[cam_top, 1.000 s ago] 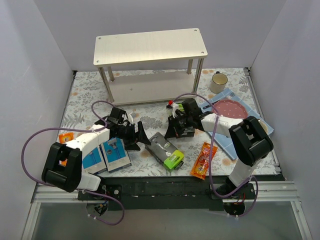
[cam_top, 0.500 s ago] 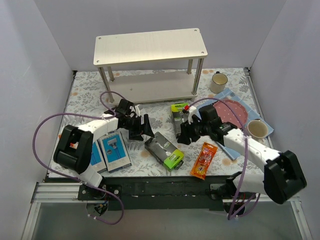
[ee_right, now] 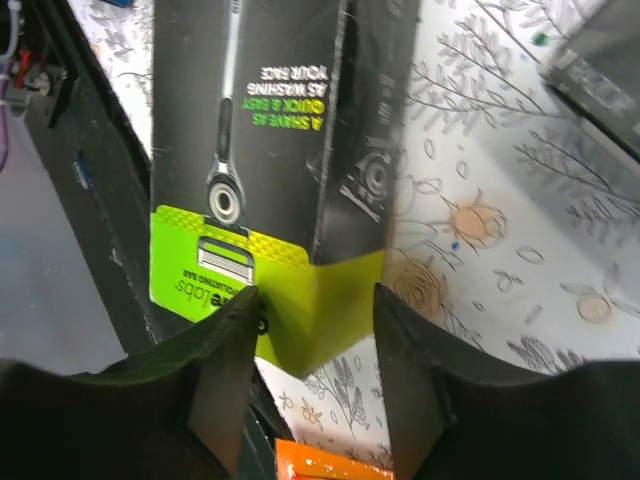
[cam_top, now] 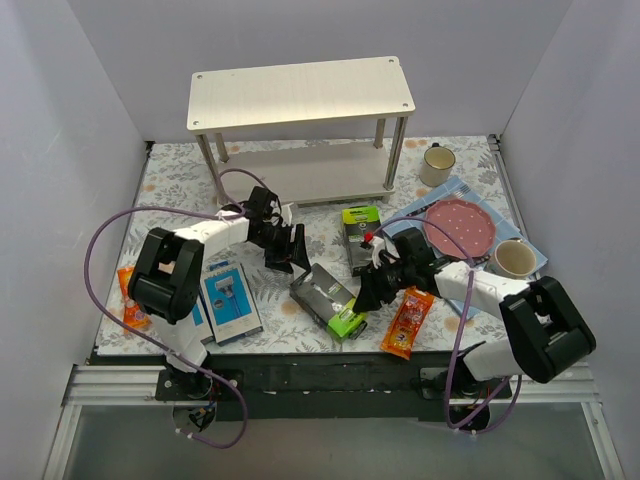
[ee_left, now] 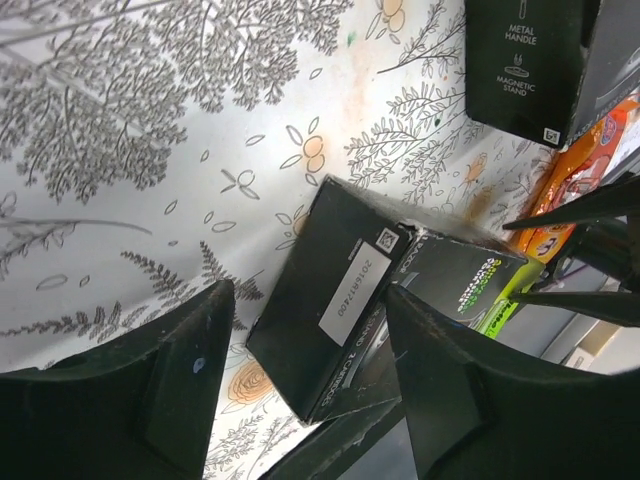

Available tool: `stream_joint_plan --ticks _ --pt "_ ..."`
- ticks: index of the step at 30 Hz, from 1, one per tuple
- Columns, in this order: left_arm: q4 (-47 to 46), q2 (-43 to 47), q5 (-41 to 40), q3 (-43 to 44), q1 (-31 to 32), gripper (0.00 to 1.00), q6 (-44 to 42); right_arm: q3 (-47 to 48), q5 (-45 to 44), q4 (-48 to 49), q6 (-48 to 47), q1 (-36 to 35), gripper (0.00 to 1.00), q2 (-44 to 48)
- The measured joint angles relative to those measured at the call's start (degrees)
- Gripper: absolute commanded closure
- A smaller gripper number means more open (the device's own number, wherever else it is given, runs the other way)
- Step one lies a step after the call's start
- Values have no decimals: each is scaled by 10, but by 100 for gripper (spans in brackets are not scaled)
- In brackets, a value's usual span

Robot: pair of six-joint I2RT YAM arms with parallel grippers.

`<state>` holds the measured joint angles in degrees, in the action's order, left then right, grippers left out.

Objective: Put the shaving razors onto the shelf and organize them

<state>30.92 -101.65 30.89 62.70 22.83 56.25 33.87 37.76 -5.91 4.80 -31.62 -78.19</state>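
Black box with lime-green end flat on floral tabletop, in front of shelf, not on it, left gripper spread wide beside its dark end, clasping nothing, right gripper parted over its lime end, second black box lying just behind.

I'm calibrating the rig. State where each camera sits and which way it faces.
Top external: above and behind, looking down on shelf and table; left tool and right tool show.
Left wrist: looking down at the lying black box; left tool frames it.
Right wrist: looking down at that box's lime-green end; right tool shows.
Both wrist views share that box.
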Motion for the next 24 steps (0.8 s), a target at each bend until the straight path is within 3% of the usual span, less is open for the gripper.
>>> stream_joint_plan --ticks 6,10,14,18,24 --pt "26 -50 0 74 -1 44 -28 14 25 66 37 -16 56 -47" --pt "22 -71 -47 127 -3 29 -43 40 17 109 86 -18 57 -87" --pt "37 -61 -101 168 -11 22 -48 89 -2 120 105 -18 53 -127" --pt "52 20 -112 151 -17 20 -47 118 -32 104 99 -18 45 -120" --pt "17 257 8 -29 -16 21 -38 96 -51 35 73 -11 41 -31"
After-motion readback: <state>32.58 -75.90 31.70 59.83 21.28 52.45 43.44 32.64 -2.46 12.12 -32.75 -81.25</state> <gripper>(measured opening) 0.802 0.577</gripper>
